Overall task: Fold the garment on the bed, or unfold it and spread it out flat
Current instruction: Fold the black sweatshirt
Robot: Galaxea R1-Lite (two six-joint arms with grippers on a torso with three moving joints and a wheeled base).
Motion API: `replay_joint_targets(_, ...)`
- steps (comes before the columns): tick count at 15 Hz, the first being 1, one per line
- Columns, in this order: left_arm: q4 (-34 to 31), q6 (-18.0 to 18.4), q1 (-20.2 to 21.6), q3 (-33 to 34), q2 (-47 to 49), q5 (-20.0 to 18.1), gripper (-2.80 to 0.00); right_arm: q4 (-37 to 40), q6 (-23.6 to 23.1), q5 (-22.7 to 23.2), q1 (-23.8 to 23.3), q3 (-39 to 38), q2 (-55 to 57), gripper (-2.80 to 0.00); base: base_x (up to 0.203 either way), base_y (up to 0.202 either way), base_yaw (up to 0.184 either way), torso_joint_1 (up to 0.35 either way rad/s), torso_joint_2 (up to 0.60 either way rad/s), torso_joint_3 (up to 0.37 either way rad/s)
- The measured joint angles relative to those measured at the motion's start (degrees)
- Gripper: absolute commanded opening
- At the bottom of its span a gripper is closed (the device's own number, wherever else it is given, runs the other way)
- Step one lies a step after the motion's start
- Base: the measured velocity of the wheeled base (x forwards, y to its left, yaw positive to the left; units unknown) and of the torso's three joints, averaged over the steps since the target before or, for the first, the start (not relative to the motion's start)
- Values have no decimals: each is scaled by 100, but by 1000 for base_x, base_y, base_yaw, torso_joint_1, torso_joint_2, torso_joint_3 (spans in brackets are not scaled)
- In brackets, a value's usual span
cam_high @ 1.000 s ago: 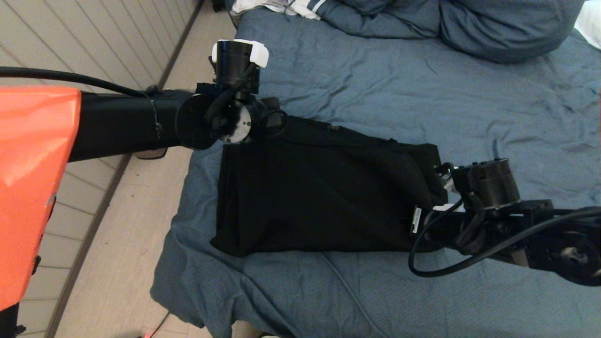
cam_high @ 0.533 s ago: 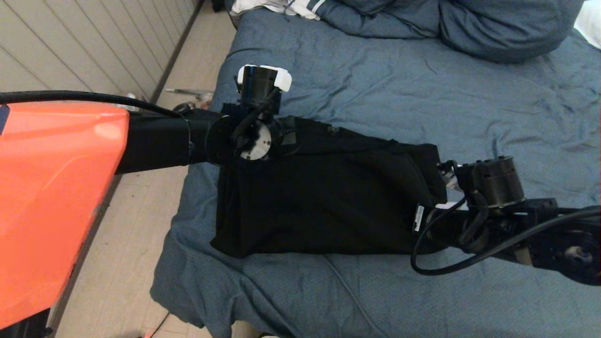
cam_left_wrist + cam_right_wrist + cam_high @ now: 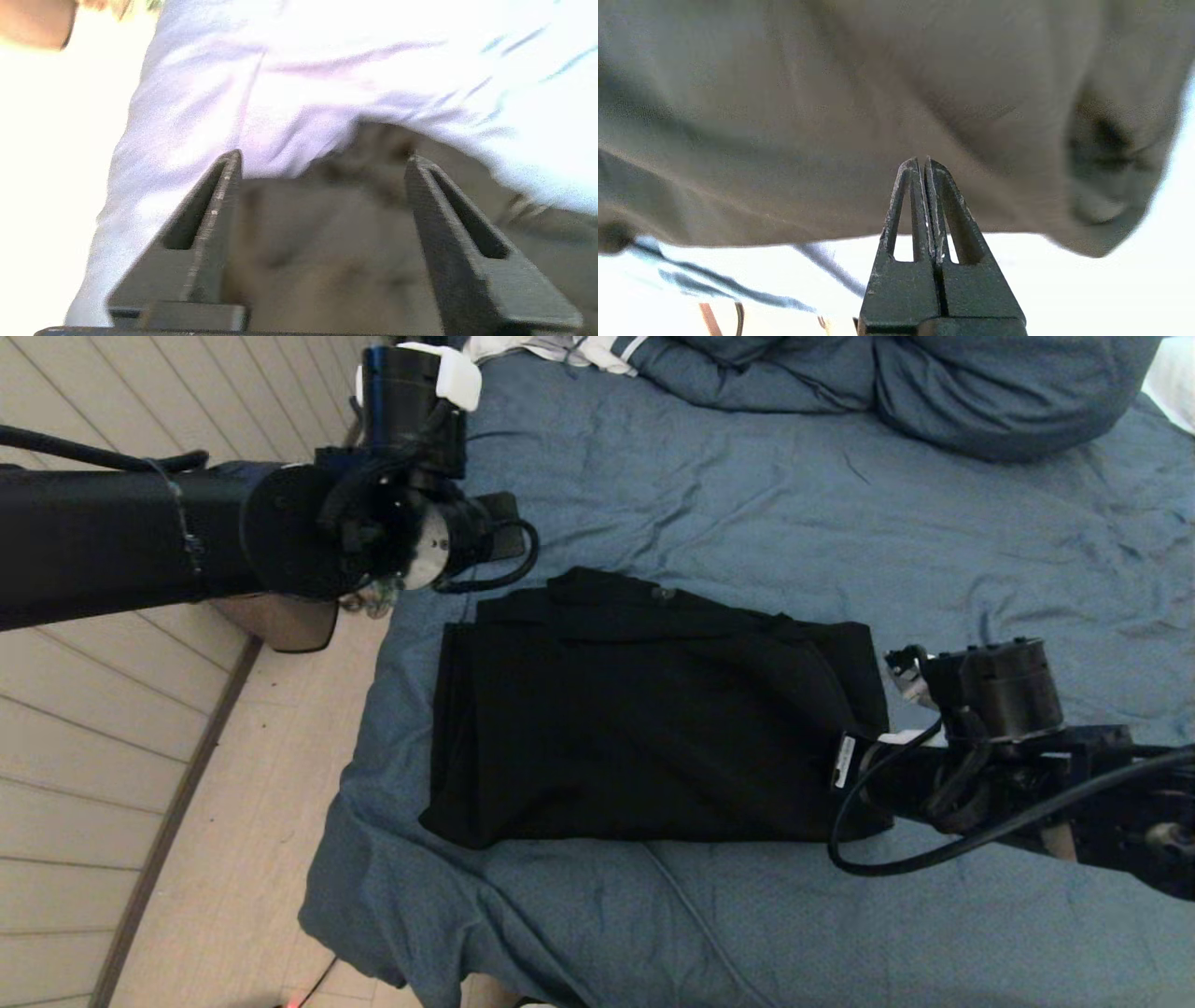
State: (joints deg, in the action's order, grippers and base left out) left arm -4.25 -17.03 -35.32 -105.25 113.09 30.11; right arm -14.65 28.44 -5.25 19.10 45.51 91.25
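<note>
The black garment (image 3: 644, 719) lies folded into a rough rectangle on the blue bed (image 3: 840, 523), near its left edge. My left arm's wrist (image 3: 411, 523) hangs above the bed's left edge, beyond the garment's far left corner and clear of it. In the left wrist view the left gripper (image 3: 322, 158) is open, with the garment (image 3: 327, 242) below and nothing between its fingers. My right arm's wrist (image 3: 990, 691) sits at the garment's right end. The right gripper (image 3: 923, 161) is shut and empty, its tips at the fabric (image 3: 831, 116).
Blue pillows (image 3: 1008, 392) and a white striped cloth (image 3: 560, 350) lie at the head of the bed. Pale plank floor (image 3: 233, 821) runs along the bed's left side. A brownish object (image 3: 289, 625) shows on the floor under the left arm.
The left gripper has opened, let go of the garment's far left corner and risen back toward the floor side. The garment now lies flat. The right arm has barely moved.
</note>
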Motion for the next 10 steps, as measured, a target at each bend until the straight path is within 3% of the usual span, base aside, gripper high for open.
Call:
replay_joint_targets(2,-124,-294,210,1066,-424,-290,0,4,-100,33,-188,45,-142,-280,0,0,0,0,0,0)
replay_joint_targets(5,95,-725,741,3249,-1132,-1323,0,6,-446,190,-599,208,-185,-280,0,0,0,0,0,0)
replay_joint_targets(7,764,-877,1083,4514,-1472,-2063,0,7,-614,206,-915,389,-13,-280,0,0,0,0,0,0)
replay_joint_targets(9,1594,-963,1340,5271,-1689,-2531,0,11,-649,226,-1234,534,225,-280,0,0,0,0,0,0)
replay_joint_targets(10,1894,-979,1488,5471,-1772,-2655,-280,13,-664,236,-1367,599,336,-280,0,0,0,0,0,0)
